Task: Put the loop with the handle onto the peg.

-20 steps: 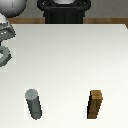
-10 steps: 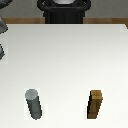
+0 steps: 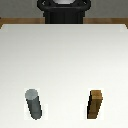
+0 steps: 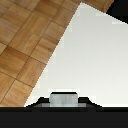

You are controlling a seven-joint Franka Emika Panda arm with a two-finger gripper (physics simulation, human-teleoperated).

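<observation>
The peg (image 3: pixel 34 104) is a grey round cylinder that stands upright on the white table (image 3: pixel 65 55), near the front at the exterior view's left. The loop with the handle is not visible in the exterior view. My arm has left the exterior view. In the wrist view only the dark underside of my gripper (image 4: pixel 64 100) shows, with a small pale grey piece set in its middle. That piece is part of the loop's handle, between my fingers; I cannot tell how the jaws stand. The wrist camera looks down past the table's edge (image 4: pixel 60 55) onto the floor.
A brown wooden block (image 3: pixel 96 104) stands upright near the front at the exterior view's right, level with the peg. The robot's dark base (image 3: pixel 64 11) sits behind the table's far edge. Wood parquet floor (image 4: pixel 25 45) lies beside the table.
The arm was at the exterior view's upper left edge a second ago. It has since slid further out that way and is now gone from that view. Peg and block have not moved.
</observation>
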